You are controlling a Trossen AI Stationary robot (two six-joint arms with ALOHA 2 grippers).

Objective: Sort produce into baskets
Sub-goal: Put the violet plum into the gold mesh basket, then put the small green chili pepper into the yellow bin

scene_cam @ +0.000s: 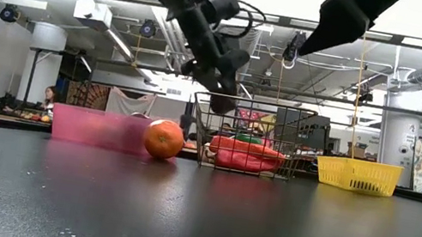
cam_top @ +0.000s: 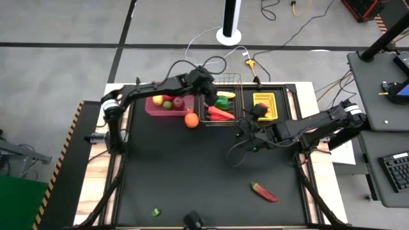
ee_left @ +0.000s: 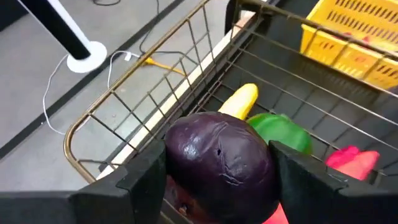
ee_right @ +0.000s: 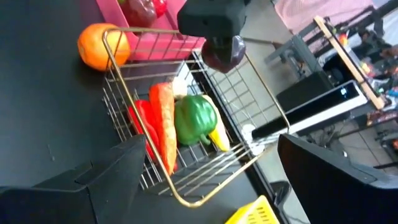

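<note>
Black tabletop (cam_top: 192, 172) carries a metal wire-mesh basket (cam_top: 238, 119). Above it, the left gripper (ee_left: 217, 171) clamps a dark purple eggplant (ee_left: 219, 163). The right gripper (cam_top: 254, 112) hovers nearby, fingers spread wide.

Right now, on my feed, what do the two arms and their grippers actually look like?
Both arms are dark, near-black, jointed links. The left arm has a pale band near its base and looping black cables at the wrist; the right arm has the same pale band and trailing black cables. The left gripper and right gripper each have two blocky, matte black fingers.
</note>
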